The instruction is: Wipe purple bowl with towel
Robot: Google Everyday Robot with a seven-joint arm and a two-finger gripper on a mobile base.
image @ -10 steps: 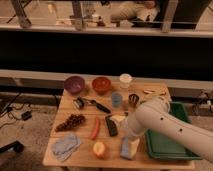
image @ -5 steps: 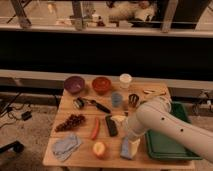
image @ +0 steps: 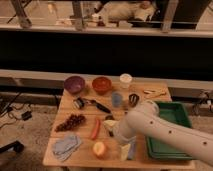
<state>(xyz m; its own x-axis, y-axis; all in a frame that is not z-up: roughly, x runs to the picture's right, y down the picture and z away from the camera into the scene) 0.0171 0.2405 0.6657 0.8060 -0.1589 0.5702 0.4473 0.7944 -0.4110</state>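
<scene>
Several hazards apply. The gripper [image: 118, 134] sits at the end of the white arm over the middle of the table [image: 85, 158]; it is wide open and holding nothing. The towel [image: 66, 145] lies crumpled at the front left corner and the purple bowl [image: 74, 84] stands at the back left corner, well apart, with grapes [image: 70, 121] between them.

- A low reach toward the towel could knock the round fruit [image: 99, 149] off the front edge.
- A weak hold could drop the cloth short of the bowl.
- Pressure on the rim could tip the bowl or push it into the orange bowl [image: 101, 84] near it.

Surface: crowded wooden top, green tray [image: 175, 117] at the right. Room: dark panel behind, railing above, cables on the floor at left.
</scene>
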